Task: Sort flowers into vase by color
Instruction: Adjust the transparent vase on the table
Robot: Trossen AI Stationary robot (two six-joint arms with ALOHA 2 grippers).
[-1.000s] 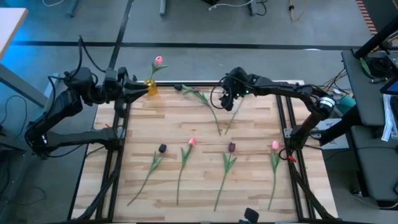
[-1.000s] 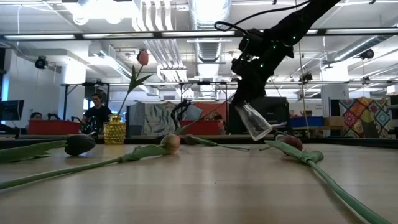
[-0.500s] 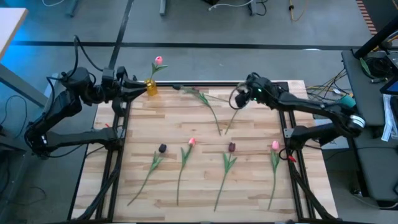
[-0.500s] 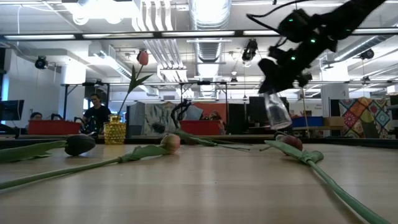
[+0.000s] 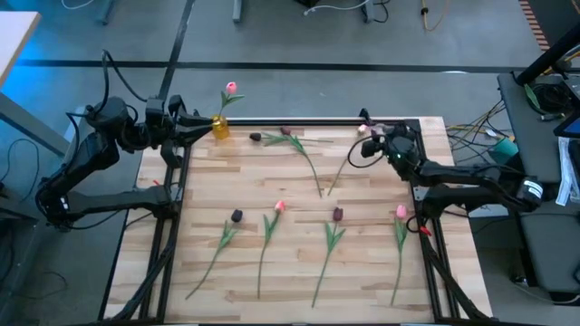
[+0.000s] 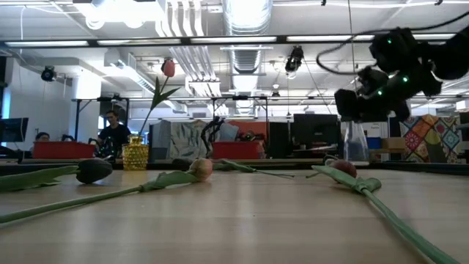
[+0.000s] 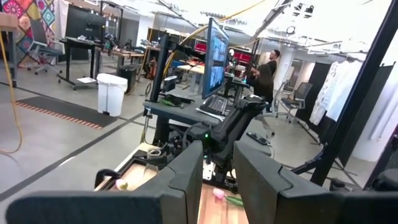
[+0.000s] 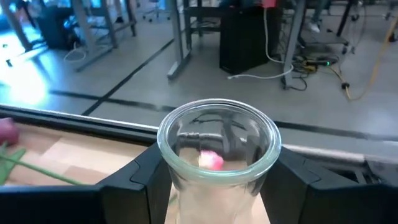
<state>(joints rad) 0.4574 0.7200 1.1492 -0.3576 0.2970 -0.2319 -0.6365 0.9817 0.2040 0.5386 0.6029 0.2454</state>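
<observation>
Right gripper at the far right corner of the table, fingers clamped on either side of a clear glass jar; the right wrist view best shows the grasp and a pink object seen through the glass. Low view shows the jar upright, hanging under the right gripper close above the tabletop; contact with the table not discernible. High view alone gives the layout: left gripper at the far left corner beside a small yellow vase holding one pink tulip. Left wrist view shows its two fingers parted with nothing between them. Four tulips lie in a near row, heads far, stems near: maroon, pink, maroon, pink. More tulips lie crossed at far centre, long green stems, one maroon head left.
</observation>
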